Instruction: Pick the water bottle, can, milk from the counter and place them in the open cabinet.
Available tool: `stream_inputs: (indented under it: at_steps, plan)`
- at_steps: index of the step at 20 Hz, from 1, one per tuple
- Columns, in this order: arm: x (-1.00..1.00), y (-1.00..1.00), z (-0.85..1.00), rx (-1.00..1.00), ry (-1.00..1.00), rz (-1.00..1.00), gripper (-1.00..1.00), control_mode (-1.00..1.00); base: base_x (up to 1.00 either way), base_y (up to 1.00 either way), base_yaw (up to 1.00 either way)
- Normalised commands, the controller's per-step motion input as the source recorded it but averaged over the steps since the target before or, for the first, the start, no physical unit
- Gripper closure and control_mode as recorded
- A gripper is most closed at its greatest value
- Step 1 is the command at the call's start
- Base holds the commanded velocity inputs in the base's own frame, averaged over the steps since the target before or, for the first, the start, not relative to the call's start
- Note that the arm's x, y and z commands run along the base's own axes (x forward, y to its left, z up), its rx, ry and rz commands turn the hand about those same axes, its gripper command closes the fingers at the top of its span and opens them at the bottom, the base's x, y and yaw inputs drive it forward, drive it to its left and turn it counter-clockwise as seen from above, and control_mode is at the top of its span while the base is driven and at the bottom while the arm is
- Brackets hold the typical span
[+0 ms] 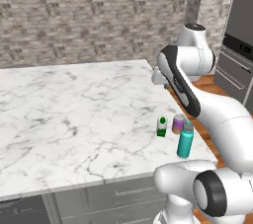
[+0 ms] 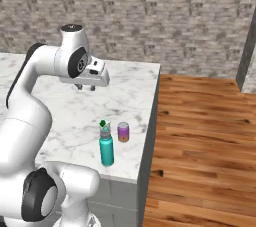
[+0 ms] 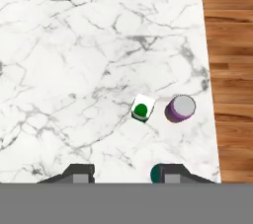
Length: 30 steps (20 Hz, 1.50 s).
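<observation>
Water bottle (image 2: 106, 147) first — it is standing upright near the counter's right edge, and I am hovering well above the slab with nothing between my fingers (image 3: 80, 172). My gripper (image 2: 85, 87) is standing open, and in the hand view the two tips are showing with bare marble between them; it is empty.

The relation the coming move is turning on: looking down along my fingers, the bottle's teal top (image 3: 157, 172) is peeking out just beside one fingertip, at the near edge of my view. So the bottle is lying below me and off to the wood-floor side, not between the tips. Its long axis is running vertical, cap up, so I am judging that a side-on closure around the body suits it, after a shift toward that edge and a descent.

Working outward: the milk (image 3: 142, 109) is sitting just beyond the bottle, and the can (image 3: 180, 108) just beside the milk, nearer the counter (image 3: 74, 70) edge. All three are standing upright, close together but apart.

Count — one water bottle, one can, one milk; three items, all on the marble, none moved to a cabinet yet.
</observation>
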Motion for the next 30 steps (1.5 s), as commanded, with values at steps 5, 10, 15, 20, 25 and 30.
stream_inputs:
  at_steps: [5, 10, 15, 20, 25, 30]
  plan:
    - [-0.09, -0.02, -0.23, 0.00, 0.00, -0.02, -1.00, -1.00, 0.00, 0.00, 0.00]
    - [-0.48, -0.42, -0.46, 0.00, -0.04, 0.00, -1.00, -1.00, 0.00, 0.00, 0.00]
    - [-0.23, -0.87, -0.30, 0.00, -0.07, 0.05, -1.00, -1.00, 0.00, 0.00, 0.00]
    - [0.00, -0.70, -0.05, 0.00, -0.09, 0.31, -1.00, -1.00, 0.00, 0.00, 0.00]
    - [0.00, -0.15, 0.00, 0.02, -0.09, 0.36, -1.00, -1.00, 0.00, 0.00, 0.00]
    - [0.00, -0.16, 0.00, 0.07, -0.18, 0.27, -1.00, -1.00, 0.00, 0.00, 0.00]
